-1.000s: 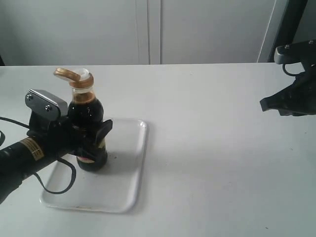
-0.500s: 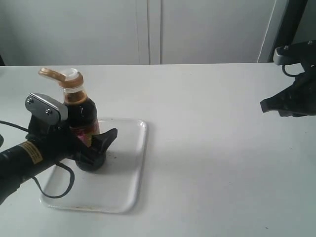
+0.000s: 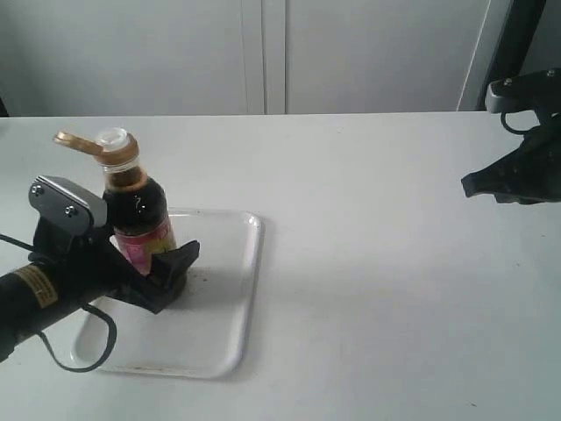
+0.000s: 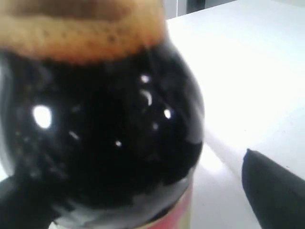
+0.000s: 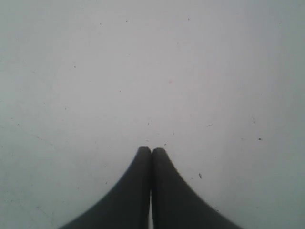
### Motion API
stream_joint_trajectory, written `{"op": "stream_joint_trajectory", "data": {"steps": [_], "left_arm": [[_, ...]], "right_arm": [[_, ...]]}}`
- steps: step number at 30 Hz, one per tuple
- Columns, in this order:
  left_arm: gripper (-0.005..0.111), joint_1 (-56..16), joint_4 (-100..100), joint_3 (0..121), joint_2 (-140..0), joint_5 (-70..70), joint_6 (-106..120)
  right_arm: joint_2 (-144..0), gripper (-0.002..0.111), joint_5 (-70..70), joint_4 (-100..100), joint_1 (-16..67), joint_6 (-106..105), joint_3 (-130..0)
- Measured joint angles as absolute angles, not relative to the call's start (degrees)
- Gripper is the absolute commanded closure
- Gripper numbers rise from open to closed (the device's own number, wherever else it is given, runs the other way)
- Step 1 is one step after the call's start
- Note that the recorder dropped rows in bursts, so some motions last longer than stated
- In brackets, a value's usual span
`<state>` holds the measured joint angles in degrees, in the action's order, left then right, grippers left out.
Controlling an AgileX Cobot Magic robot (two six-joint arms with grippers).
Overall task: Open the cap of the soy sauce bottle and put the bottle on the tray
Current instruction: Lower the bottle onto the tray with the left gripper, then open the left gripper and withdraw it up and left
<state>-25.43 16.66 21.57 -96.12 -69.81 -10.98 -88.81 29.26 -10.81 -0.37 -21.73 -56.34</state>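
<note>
The soy sauce bottle stands on the white tray, leaning slightly to the left. Its golden-brown cap is flipped open beside the white spout. My left gripper is open around the bottle's lower part, and one black finger hides the base. In the left wrist view the dark bottle fills the picture, with a gap between it and the finger. My right gripper hangs shut over bare table at the far right, fingertips pressed together.
The white table spreads between tray and right arm. The left arm's cable loops over the tray's near left corner. A pale wall with cabinet panels rises behind the table.
The left gripper's jaws have opened off the bottle and the arm has drawn back to the left. The bottle has shifted left with it, and its pink label now shows.
</note>
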Motion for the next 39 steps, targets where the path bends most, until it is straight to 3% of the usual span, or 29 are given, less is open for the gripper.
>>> {"op": "stream_joint_trajectory", "data": {"steps": [39], "left_arm": [[0.006,-25.43,20.4,12.37,-69.09,-65.71,-16.03]], "right_arm": [[-88.81,0.108,28.46,-10.81,-0.37,-22.08,-56.34]]}}
